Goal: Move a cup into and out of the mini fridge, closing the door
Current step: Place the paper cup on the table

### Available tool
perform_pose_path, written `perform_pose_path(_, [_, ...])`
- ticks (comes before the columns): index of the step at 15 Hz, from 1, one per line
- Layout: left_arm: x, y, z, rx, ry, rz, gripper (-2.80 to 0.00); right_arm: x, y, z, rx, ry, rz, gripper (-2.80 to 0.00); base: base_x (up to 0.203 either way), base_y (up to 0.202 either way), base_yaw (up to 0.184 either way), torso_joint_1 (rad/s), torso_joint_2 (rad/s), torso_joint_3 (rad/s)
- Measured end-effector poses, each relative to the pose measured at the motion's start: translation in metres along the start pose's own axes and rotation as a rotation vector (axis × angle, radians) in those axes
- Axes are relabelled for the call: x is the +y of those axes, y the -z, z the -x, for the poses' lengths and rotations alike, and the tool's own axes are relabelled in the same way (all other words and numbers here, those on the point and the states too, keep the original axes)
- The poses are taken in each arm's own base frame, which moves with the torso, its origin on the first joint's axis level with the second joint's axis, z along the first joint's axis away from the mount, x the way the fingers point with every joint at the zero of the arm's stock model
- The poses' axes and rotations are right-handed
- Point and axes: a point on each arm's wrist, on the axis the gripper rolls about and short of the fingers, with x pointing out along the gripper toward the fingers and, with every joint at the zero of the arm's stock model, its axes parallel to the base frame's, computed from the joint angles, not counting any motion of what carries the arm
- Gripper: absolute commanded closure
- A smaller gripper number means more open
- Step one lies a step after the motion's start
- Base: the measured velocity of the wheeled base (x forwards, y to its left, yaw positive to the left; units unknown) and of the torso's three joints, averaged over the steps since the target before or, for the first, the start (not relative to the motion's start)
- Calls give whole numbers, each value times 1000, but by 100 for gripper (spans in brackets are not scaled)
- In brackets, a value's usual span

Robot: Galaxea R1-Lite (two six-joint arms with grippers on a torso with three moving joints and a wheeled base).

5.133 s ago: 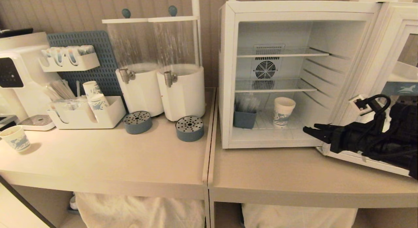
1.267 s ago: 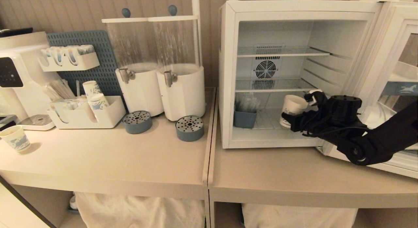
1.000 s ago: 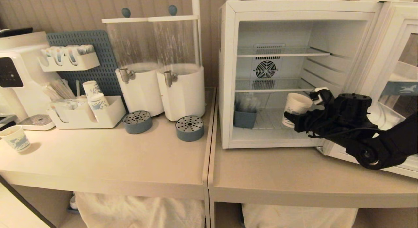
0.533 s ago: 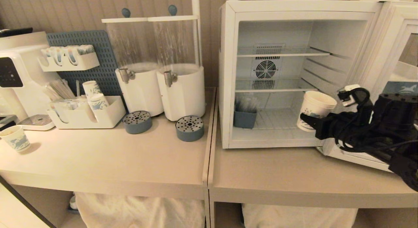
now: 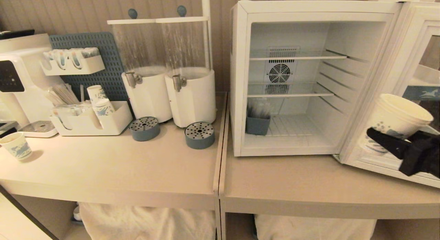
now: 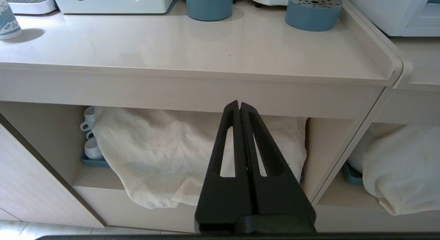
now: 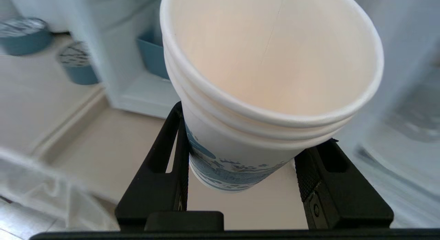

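The right gripper point(image 5: 386, 143) clasped the cup point(image 5: 392, 124) before the fridge's point(image 5: 240, 78) open door point(image 5: 412, 44); the left gripper point(image 6: 239, 107) hung pinched together, holding nothing.

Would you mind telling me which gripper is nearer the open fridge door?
Right. The right gripper holds the cup directly in front of the door; the left gripper hangs shut below the counter, far off.

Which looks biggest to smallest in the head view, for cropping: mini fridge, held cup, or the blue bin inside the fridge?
1. mini fridge
2. cup, held by the right gripper; it sits nearer the camera, so its lead is unsure
3. blue bin
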Motion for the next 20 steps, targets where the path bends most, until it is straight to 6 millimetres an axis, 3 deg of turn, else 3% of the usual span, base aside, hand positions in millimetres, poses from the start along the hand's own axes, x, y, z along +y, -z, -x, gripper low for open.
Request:
perform_pose_path(5, [0, 0, 0, 0, 0, 0, 0, 10, 3, 95, 12, 65, -37, 0, 0, 0, 0, 0, 0, 0])
perform_pose_path(9, [0, 0, 0, 0, 0, 0, 0, 12, 26, 144, -35, 308, -57, 0, 0, 0, 0, 0, 0, 0])
perform_pose_path(11, [0, 0, 0, 1, 0, 0, 0, 13, 37, 159, -57, 439, -72, 0, 0, 0, 0, 0, 0, 0])
perform_pose_path(14, [0, 0, 0, 0, 0, 0, 0, 12, 47, 168, -90, 589, -124, 0, 0, 0, 0, 0, 0, 0])
perform_pose_path(17, [0, 0, 0, 0, -1, 0, 0, 14, 51, 171, -95, 655, -128, 0, 0, 0, 0, 0, 0, 0])
perform_pose_path(20, [0, 0, 0, 0, 0, -1, 0, 19, 69, 176, -124, 597, -113, 0, 0, 0, 0, 0, 0, 0])
